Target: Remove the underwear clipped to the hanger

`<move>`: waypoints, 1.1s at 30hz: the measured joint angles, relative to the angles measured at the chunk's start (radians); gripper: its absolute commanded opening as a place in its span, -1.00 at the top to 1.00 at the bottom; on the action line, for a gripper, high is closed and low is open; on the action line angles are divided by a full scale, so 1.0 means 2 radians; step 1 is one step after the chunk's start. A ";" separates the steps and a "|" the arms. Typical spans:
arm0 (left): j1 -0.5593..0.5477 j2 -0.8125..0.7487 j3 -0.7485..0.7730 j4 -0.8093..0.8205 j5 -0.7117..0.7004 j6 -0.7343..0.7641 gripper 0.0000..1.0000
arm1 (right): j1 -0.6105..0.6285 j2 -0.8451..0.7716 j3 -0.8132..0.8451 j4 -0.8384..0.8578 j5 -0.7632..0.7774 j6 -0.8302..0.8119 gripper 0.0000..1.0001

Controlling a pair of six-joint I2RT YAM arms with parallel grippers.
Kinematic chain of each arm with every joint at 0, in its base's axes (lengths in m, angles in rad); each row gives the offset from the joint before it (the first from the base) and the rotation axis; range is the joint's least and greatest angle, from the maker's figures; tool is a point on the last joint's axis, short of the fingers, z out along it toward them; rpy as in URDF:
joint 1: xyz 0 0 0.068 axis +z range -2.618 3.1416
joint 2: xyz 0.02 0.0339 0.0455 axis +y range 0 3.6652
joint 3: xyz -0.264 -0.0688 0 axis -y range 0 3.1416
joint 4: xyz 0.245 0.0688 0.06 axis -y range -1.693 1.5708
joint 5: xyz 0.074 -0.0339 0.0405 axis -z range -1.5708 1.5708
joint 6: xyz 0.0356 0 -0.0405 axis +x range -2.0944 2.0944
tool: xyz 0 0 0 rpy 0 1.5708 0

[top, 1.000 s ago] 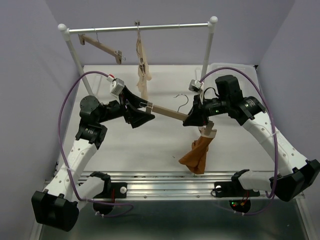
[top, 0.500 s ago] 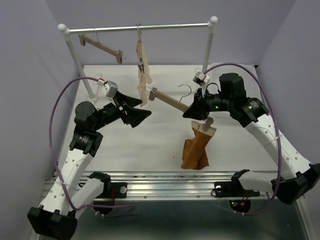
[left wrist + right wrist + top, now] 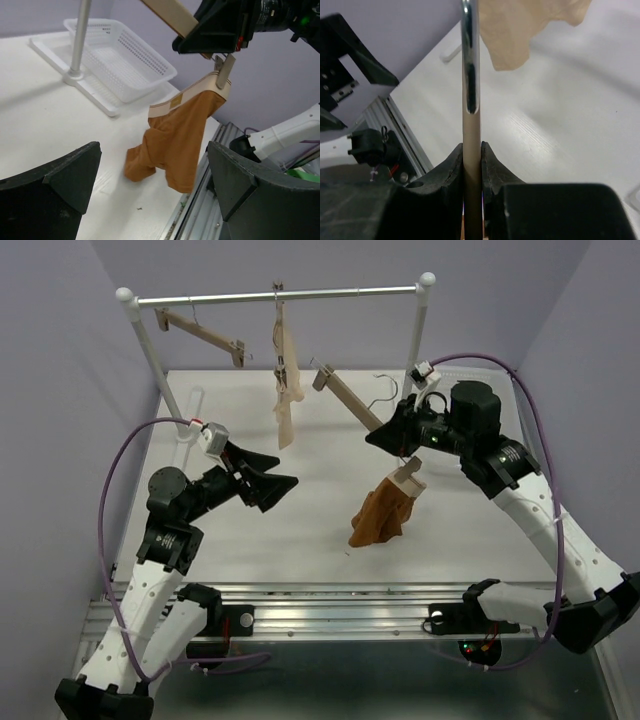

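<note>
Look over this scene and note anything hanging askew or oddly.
The hanger, gripped by the right gripper, tilts steeply. The underwear dangles from its lower clip only; the upper clip is empty, and the fabric sags toward the table.

The white table [image 3: 250,530] carries a clothes rack's base [image 3: 90,86] and a white mesh basket [image 3: 120,55].

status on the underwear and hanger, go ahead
Right gripper shut on tilted hanger. Left gripper open, touching nothing. Underwear hanging from lower clip only. Nothing in the way.
</note>
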 measured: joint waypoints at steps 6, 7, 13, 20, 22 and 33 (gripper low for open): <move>-0.033 0.013 -0.032 0.055 0.022 -0.045 -0.98 | 0.000 -0.013 -0.045 0.117 0.019 0.090 0.99; -0.041 0.018 -0.032 0.067 0.023 -0.051 -0.98 | 0.000 -0.011 -0.051 0.135 0.019 0.106 0.99; -0.105 0.067 -0.032 0.150 0.022 -0.066 -0.98 | 0.001 0.001 -0.070 0.199 0.006 0.160 0.99; -0.157 0.161 -0.019 0.197 0.022 -0.063 -0.98 | 0.014 0.013 -0.070 0.235 -0.008 0.191 0.99; -0.165 0.186 -0.006 0.201 0.021 -0.060 -0.98 | 0.018 0.015 -0.070 0.242 -0.008 0.199 0.99; -0.193 0.253 0.043 0.248 0.023 -0.052 -0.98 | 0.030 0.017 -0.081 0.261 0.000 0.225 0.99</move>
